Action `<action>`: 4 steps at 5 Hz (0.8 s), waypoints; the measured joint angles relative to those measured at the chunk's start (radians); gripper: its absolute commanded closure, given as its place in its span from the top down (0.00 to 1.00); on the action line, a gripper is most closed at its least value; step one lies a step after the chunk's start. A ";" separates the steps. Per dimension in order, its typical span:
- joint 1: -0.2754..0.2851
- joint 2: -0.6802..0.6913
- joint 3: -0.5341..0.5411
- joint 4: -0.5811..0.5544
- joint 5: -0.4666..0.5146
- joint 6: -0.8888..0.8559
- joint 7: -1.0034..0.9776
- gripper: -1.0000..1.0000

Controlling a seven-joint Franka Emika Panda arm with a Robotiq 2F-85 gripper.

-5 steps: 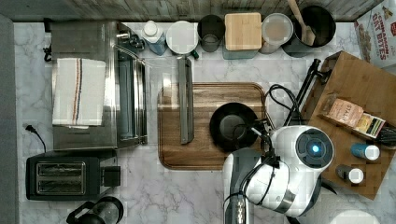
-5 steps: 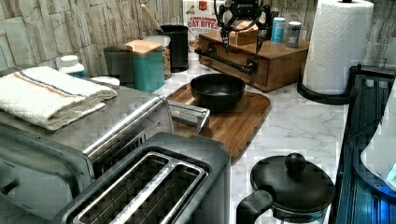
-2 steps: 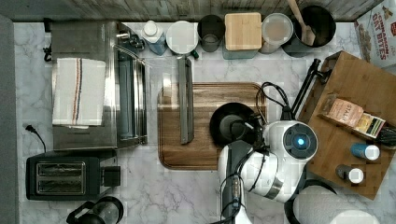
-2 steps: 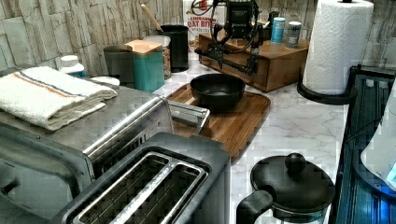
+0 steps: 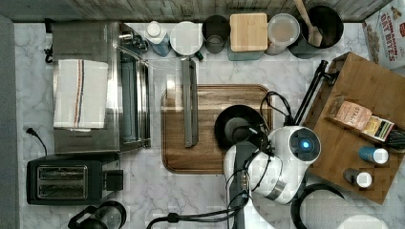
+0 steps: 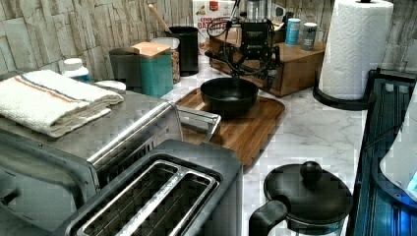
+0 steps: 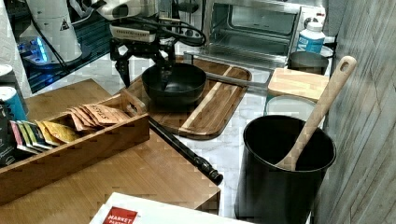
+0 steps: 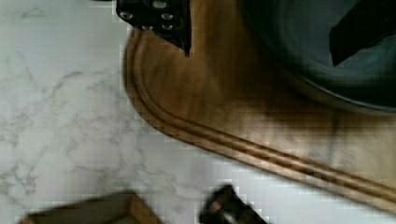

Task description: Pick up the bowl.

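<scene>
The bowl (image 5: 236,125), wide, glossy and black, rests upright on the wooden board (image 5: 200,157); it also shows in the left view (image 6: 228,96) and the right view (image 7: 175,85). My gripper (image 7: 144,72) is open and hangs above the bowl's rim on the side facing the wooden box. One finger (image 7: 164,74) is over the bowl's inside and the other stands outside it, over the board. In the wrist view the gripper (image 8: 259,28) hangs over the bowl (image 8: 322,60), its rim showing between the spread fingers. Nothing is held. In the top view the arm's white head (image 5: 293,145) covers the gripper.
A wooden box (image 5: 363,124) with tea packets sits on the top view's right, a black rod (image 7: 182,149) beside it. A toaster oven (image 5: 95,86) with its door open and a toaster (image 5: 67,181) stand on the top view's left. Containers line the back wall, including a black pot (image 7: 285,163).
The arm has come almost straight down, so the open fingers now hang closer above the bowl's rim. The bowl has not moved.
</scene>
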 measured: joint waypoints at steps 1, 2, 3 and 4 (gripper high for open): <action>0.000 -0.001 0.005 -0.061 0.031 0.110 -0.077 1.00; 0.000 -0.005 0.004 -0.105 0.031 0.196 -0.092 0.00; 0.001 -0.020 0.005 -0.131 0.031 0.197 -0.093 0.00; 0.009 -0.036 0.005 -0.141 0.032 0.165 -0.094 0.00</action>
